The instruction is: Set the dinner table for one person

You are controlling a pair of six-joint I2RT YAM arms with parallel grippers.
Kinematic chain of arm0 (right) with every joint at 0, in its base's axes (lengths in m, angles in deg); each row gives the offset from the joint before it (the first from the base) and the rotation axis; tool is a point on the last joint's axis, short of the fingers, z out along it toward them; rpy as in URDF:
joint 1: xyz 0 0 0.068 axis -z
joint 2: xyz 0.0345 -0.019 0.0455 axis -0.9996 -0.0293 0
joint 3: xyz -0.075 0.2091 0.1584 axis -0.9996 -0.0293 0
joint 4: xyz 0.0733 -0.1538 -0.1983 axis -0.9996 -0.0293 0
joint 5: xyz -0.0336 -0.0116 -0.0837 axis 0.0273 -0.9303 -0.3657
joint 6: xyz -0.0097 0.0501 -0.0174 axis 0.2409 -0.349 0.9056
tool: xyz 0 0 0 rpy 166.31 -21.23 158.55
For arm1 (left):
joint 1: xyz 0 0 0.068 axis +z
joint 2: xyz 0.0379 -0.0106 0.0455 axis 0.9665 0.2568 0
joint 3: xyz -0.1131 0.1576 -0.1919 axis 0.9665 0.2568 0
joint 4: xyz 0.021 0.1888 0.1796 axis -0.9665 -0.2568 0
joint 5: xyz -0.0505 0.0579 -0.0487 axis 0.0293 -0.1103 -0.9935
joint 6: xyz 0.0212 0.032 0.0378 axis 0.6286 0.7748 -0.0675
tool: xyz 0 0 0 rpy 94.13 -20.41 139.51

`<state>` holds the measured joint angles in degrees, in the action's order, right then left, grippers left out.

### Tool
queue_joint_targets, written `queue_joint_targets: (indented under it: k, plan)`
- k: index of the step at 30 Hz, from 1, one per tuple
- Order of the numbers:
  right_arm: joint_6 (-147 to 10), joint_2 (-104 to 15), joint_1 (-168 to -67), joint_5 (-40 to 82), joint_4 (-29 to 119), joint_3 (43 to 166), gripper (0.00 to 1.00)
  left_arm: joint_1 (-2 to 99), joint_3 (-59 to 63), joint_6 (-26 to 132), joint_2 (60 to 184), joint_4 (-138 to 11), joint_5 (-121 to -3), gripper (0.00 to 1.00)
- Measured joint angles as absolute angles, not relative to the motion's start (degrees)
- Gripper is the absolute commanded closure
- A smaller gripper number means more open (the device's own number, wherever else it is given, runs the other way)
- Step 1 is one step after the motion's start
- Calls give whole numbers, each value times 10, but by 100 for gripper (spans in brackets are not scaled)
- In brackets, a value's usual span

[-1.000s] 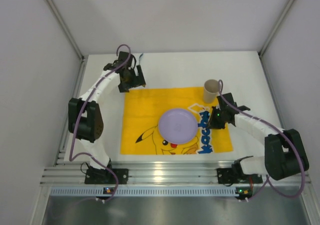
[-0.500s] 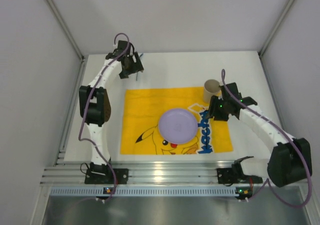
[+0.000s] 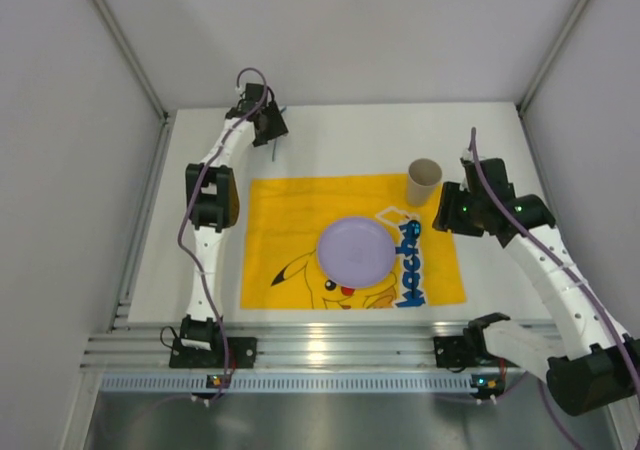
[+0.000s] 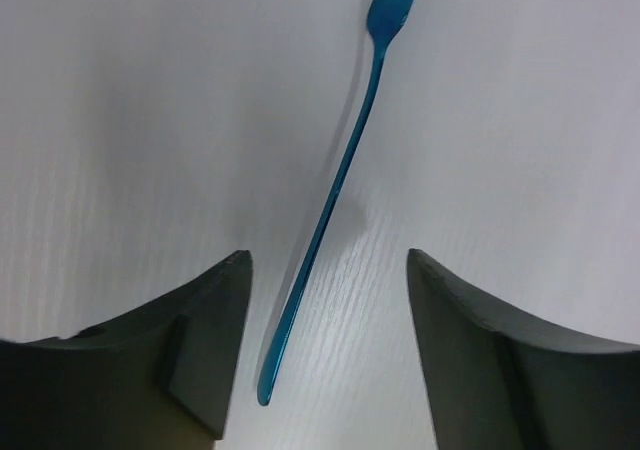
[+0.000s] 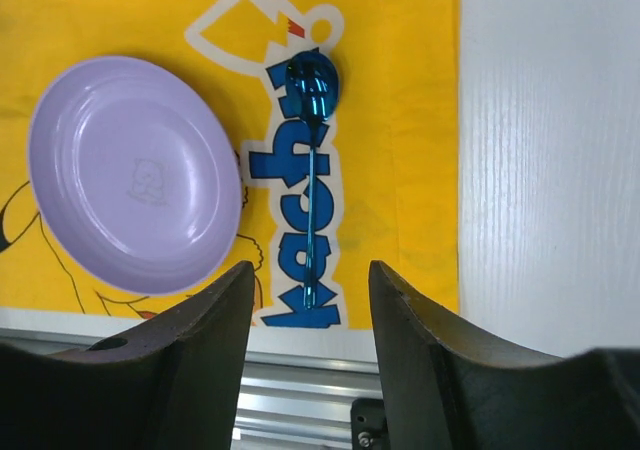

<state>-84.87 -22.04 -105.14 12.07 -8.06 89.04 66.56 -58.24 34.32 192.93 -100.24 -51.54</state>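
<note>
Matte white dinner table (image 3: 340, 140) filling the enclosure floor: rigid, nothing to grip. Soft yellow Pikachu-print cloth mat (image 3: 280, 220) at centre, glossy lilac plate (image 3: 355, 250) on it. Tan paper cup (image 3: 423, 181) at 2 o'clock, blue spoon (image 5: 312, 160) at 3. Slim shiny blue fork (image 4: 335, 195) at 11 on bare table, probably light and slippery, best pinched mid-handle. Left gripper (image 4: 328, 260) spread wide over its handle end, empty; right gripper (image 5: 310, 270) parted, empty, above the spoon.

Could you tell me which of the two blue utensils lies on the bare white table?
The fork, framed by the open left gripper; the spoon lies on the yellow mat beside the purple plate.
</note>
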Motion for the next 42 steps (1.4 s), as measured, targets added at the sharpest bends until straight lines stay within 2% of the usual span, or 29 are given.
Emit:
queue_joint_targets:
  k: [5,12,16,24,29,34,42]
  plan:
    - [-843,-238,-1047,111,-91,890,51,664,-614,344,1947,-992,-512,56]
    - [-834,-275,-1036,114,-90,891,51,664,-619,364,1961,-1000,-489,67]
    - [-831,-290,-1032,119,-87,892,52,664,-620,375,1962,-1009,-469,100]
    - [-827,-300,-1030,126,-85,900,54,665,-626,388,1963,-1018,-465,100]
    - [-827,-314,-1030,138,-82,931,55,680,-586,375,1943,-985,-551,100]
    - [-826,-351,-1029,149,-76,987,58,715,-419,327,1849,-888,-720,100]
    - [-814,-422,-1028,169,-68,1069,60,733,-33,259,1560,-704,-929,100]
